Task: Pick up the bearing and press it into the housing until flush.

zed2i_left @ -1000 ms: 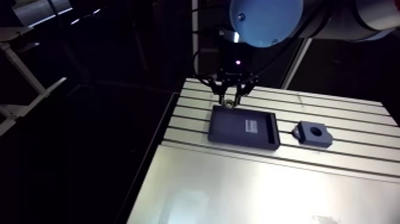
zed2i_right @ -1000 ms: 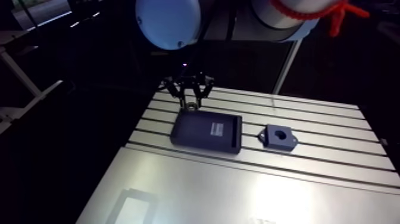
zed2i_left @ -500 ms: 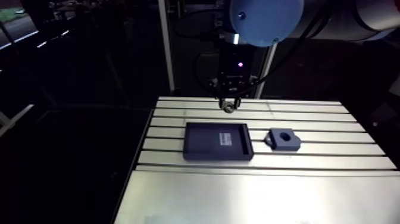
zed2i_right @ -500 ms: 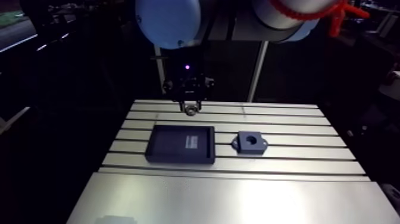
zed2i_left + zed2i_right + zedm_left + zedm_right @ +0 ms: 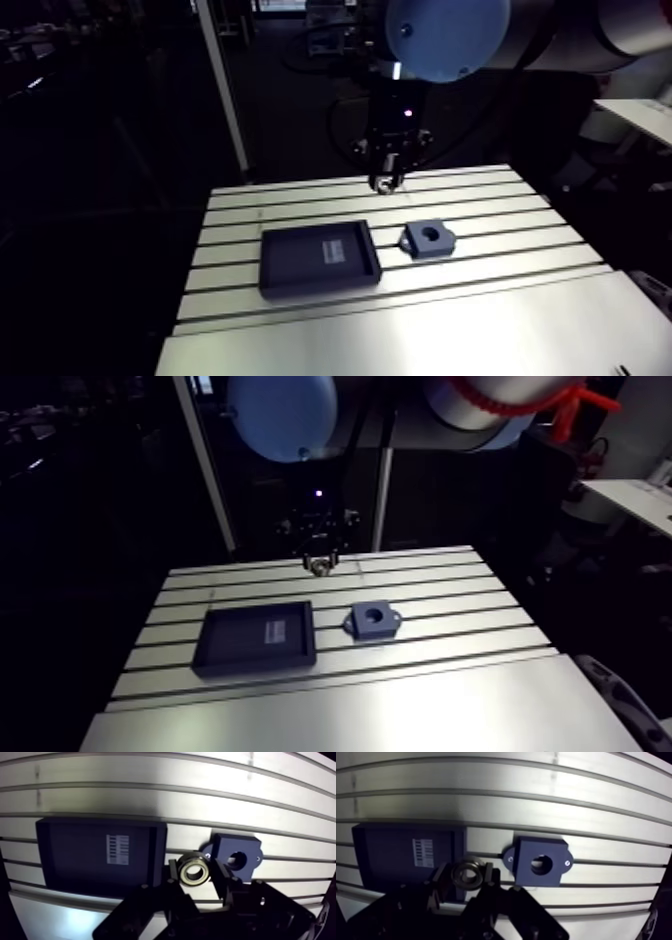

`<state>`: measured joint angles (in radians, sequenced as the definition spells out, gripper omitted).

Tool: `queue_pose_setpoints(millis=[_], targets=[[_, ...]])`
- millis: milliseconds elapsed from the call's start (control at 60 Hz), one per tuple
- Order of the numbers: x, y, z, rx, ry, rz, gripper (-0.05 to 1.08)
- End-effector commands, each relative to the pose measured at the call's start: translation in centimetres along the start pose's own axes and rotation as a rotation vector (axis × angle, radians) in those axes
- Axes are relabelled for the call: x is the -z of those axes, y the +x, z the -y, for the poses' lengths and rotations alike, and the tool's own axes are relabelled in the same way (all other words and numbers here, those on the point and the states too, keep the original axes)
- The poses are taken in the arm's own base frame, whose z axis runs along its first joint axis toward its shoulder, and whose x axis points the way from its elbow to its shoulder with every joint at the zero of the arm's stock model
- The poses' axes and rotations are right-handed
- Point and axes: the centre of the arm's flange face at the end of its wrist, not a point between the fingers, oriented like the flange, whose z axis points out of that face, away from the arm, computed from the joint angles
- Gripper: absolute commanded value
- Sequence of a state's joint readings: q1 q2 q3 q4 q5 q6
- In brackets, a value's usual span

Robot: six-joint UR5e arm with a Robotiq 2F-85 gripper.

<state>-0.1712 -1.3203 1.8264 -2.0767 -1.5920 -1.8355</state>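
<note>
Worktop (image 5: 480, 300), slotted aluminium, carries both dark parts. Tray (image 5: 318, 258), shallow and labelled, lies just beside the housing. End effector (image 5: 386, 181) is now raised off the tray's far corner and clenched on the bearing; pick-up judged done, pressing pending. Housing (image 5: 427, 240), blue block, bore empty and unobstructed. Bearing (image 5: 194, 872), steel ring, is held aloft short of the bore.

The arm comes down from above, its light-blue joint cap (image 5: 445, 35) close to the camera and the wrist (image 5: 393, 110) pointing straight down. The tool (image 5: 195, 873) hangs above the counter (image 5: 480, 320), its two fingers (image 5: 173, 872) clamped on the bearing (image 5: 194, 865) between them.
</note>
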Motion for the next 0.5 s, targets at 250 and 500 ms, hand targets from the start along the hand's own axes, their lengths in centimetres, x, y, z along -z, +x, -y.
queue_pose_setpoints(millis=[250, 500], targets=[[-0.4, -0.8, -4.3, -0.017, 0.001, 0.017, 0.62], [-1.0, -1.2, -5.4, -0.022, -0.001, 0.026, 0.62]])
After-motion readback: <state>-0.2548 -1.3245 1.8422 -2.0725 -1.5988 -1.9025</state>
